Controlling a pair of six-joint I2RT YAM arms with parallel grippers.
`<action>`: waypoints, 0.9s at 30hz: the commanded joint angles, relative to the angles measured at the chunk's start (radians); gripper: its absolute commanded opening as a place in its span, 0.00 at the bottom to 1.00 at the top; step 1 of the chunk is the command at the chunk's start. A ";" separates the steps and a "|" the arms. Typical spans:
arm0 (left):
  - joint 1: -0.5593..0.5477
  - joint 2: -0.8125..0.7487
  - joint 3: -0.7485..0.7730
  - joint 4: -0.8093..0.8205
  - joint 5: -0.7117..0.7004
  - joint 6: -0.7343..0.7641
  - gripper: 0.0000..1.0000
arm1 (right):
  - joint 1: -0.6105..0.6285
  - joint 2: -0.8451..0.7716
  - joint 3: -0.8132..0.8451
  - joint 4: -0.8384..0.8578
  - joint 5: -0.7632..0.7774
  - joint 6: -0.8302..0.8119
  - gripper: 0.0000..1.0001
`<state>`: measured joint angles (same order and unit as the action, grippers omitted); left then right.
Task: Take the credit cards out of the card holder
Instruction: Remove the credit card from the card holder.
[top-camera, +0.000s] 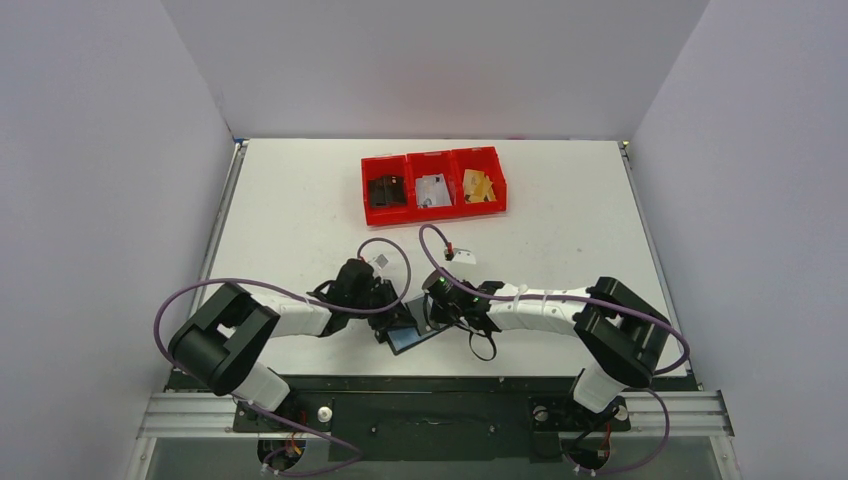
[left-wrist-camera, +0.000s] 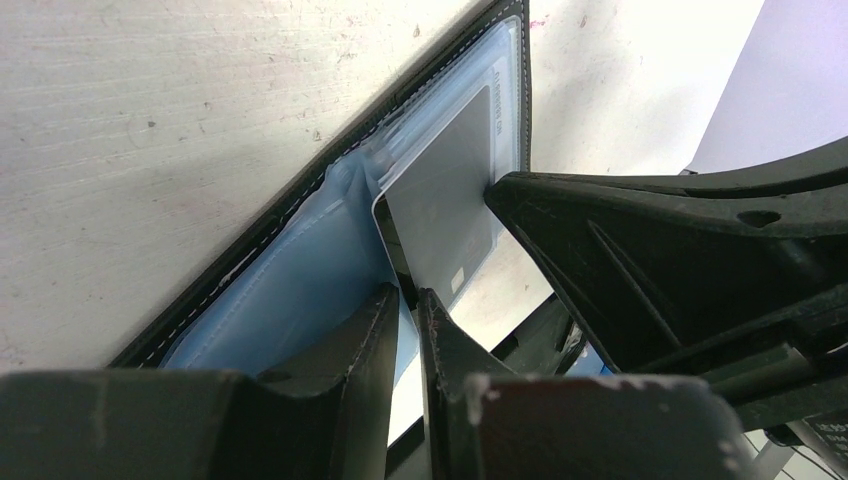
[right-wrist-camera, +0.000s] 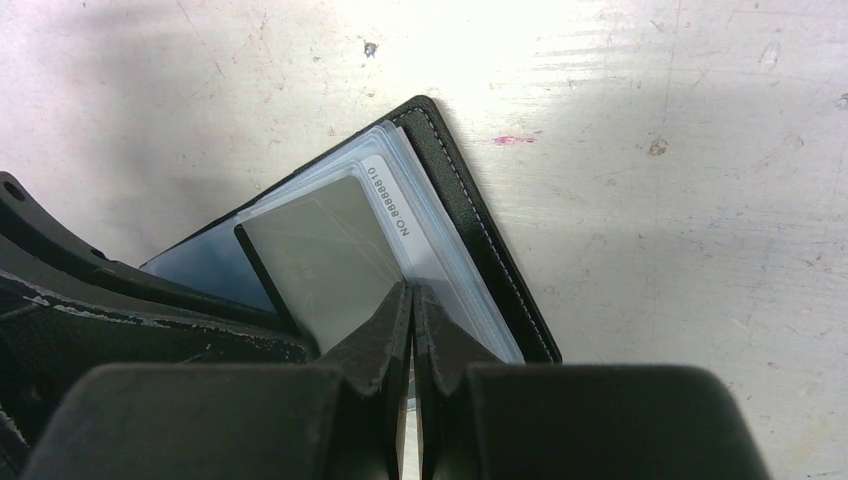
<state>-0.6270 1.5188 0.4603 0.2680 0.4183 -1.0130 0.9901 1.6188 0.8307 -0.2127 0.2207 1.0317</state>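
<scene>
Black card holder (right-wrist-camera: 478, 215) lies open on the worktop, bluish sleeves up; a grey credit card (right-wrist-camera: 320, 250) juts out, corner between the left jaws, right jaws touching it.

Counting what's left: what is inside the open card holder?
A grey card sits among the card holder's clear sleeves. The right pincer covers the lower part, so other cards may be hidden.
</scene>
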 joint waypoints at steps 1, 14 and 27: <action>0.008 0.003 -0.013 0.071 0.027 -0.005 0.10 | 0.010 0.062 -0.022 -0.083 -0.004 -0.002 0.00; 0.023 0.023 -0.035 0.159 0.088 -0.036 0.06 | 0.010 0.082 -0.018 -0.083 -0.010 -0.001 0.00; 0.033 0.043 -0.060 0.247 0.130 -0.061 0.05 | 0.010 0.087 -0.017 -0.083 -0.011 0.001 0.00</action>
<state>-0.5953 1.5463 0.4019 0.4023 0.4999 -1.0611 0.9901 1.6337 0.8436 -0.2100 0.2214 1.0332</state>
